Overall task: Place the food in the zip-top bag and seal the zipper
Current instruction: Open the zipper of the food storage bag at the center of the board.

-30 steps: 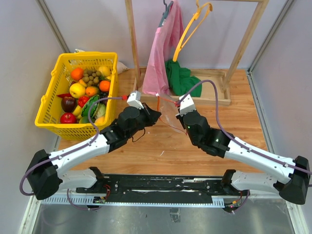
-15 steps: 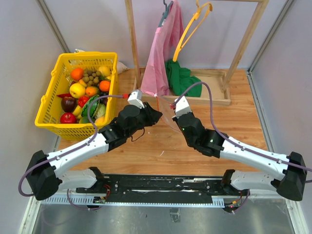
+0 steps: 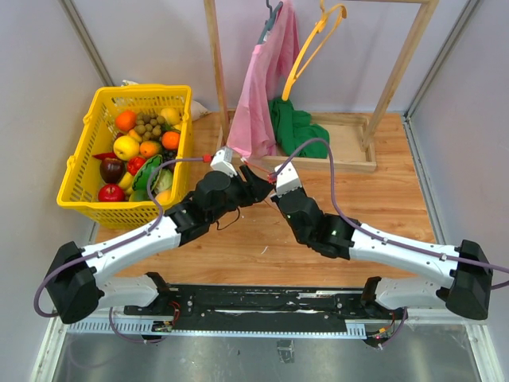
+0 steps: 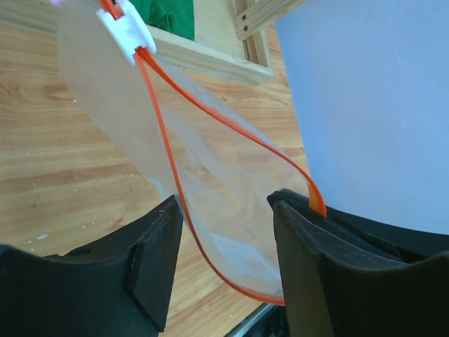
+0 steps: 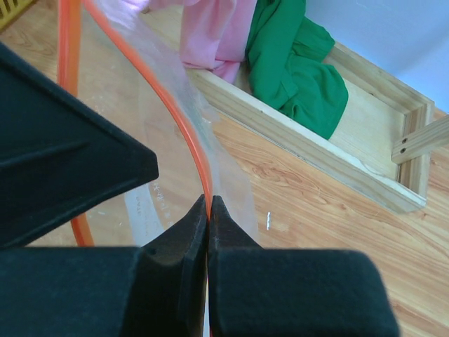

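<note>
The zip-top bag [image 4: 210,168] hangs clear and crinkly between my two grippers above the wooden table. Its red-orange zipper [image 4: 160,137] bows open in a loop, with a white slider [image 4: 125,28] at the far end. My left gripper [image 4: 224,260] is open, and the loop passes between its fingers ungripped. My right gripper [image 5: 209,200] is shut on the zipper strip [image 5: 184,123]. From above, the left gripper [image 3: 254,183] and right gripper [image 3: 278,185] almost touch. The food lies in the yellow basket: an orange [image 3: 125,120], a lemon [image 3: 126,147] and a red apple [image 3: 110,192].
The yellow basket [image 3: 79,155] stands at the far left. Behind the grippers is a wooden rack with a pink garment [image 3: 266,95], a green cloth [image 3: 294,127], a yellow hanger [image 3: 312,48] and a low wooden tray base [image 3: 350,155].
My left gripper has opened and let go of the zipper. The right gripper has moved left toward it, still holding the zipper strip.
</note>
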`<state>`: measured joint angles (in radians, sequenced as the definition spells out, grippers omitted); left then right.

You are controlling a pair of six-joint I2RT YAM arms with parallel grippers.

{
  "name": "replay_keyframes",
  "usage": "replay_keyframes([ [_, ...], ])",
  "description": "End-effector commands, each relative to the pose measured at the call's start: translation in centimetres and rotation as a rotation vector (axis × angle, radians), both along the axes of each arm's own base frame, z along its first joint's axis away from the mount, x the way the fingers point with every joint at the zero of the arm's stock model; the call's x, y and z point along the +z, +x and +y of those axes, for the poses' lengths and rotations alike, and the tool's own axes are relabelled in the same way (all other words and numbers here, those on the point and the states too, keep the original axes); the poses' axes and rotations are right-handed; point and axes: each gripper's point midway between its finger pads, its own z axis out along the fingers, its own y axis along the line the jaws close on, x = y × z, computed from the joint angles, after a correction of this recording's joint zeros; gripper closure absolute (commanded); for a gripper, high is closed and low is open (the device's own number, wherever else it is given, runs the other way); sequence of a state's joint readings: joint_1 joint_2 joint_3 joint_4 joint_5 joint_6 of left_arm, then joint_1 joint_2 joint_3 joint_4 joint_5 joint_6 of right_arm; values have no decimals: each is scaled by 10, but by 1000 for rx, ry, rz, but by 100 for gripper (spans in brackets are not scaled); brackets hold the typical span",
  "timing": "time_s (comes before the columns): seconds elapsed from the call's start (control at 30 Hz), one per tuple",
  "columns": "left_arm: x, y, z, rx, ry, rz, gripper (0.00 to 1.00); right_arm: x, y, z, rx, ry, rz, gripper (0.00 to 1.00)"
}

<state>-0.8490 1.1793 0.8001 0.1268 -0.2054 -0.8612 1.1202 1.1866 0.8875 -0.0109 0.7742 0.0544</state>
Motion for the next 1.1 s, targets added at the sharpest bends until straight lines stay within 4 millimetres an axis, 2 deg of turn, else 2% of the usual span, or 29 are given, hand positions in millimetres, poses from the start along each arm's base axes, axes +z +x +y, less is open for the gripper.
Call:
replay_keyframes([
  [0.0,-10,-7,-5,3,-59,67,42,14,-1,7,-31,95,-40,99],
  [0.17,-29,-10,-9,-5,-53,126,51,17,0,10,-33,111,-50,99],
  [0.3,-38,-10,-12,-16,-8,162,72,21,3,4,-71,84,-62,99],
  [0.4,-42,-10,2,27,62,167,86,25,3,-3,-71,39,-73,99],
  [0.5,-35,-7,24,86,136,127,99,29,1,-12,-76,0,-67,99],
  [0.63,-22,-5,43,119,239,79,99,28,3,-28,-74,-31,-25,97],
  [0.77,-7,-3,40,71,315,33,100,24,7,-28,5,-38,59,88],
  [0.9,2,-3,25,-17,346,5,100,27,7,-13,93,-54,82,73],
  [1.07,6,-4,11,-88,347,-3,100,24,9,9,167,-65,100,62],
])
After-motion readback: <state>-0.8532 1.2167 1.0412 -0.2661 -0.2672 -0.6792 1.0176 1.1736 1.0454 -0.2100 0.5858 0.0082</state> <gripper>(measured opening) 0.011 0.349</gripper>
